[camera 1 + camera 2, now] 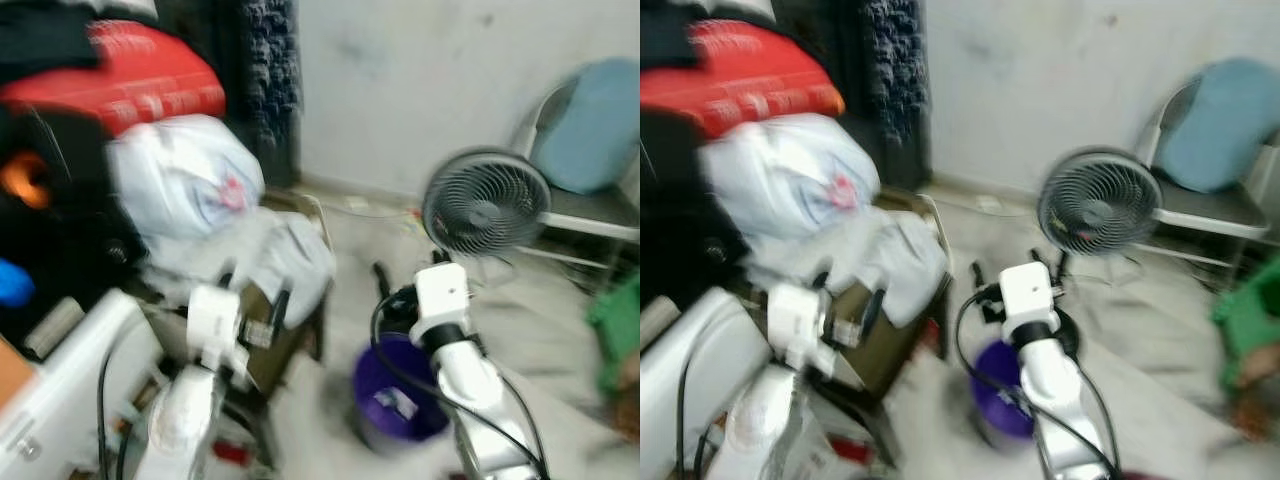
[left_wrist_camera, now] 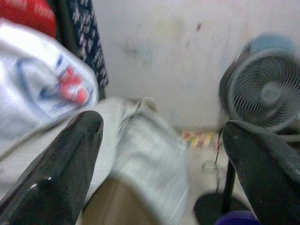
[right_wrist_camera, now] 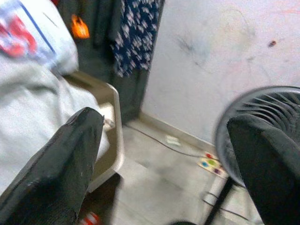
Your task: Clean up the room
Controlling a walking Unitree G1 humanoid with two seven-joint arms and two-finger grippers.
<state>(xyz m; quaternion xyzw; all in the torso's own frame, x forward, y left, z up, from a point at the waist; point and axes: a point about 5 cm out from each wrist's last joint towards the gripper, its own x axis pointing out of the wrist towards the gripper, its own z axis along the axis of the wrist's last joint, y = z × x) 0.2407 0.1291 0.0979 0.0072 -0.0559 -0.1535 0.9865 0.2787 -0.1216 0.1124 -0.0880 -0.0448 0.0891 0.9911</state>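
Both end effectors, left [image 1: 252, 288] and right [image 1: 1008, 268], spread wide and empty; grey garment [image 1: 290, 255] draped over chair edge by white bag [image 1: 185, 180]—judgement: settle blur, then pinch its hanging fold.

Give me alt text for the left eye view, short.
Blurred head-camera shot: both silver arms raised, left gripper with jaws open before a heap of pale grey and white cloth draped over a tan chair, right gripper above a round purple plastic bucket on the floor. A grey round-caged floor fan stands by the white wall.
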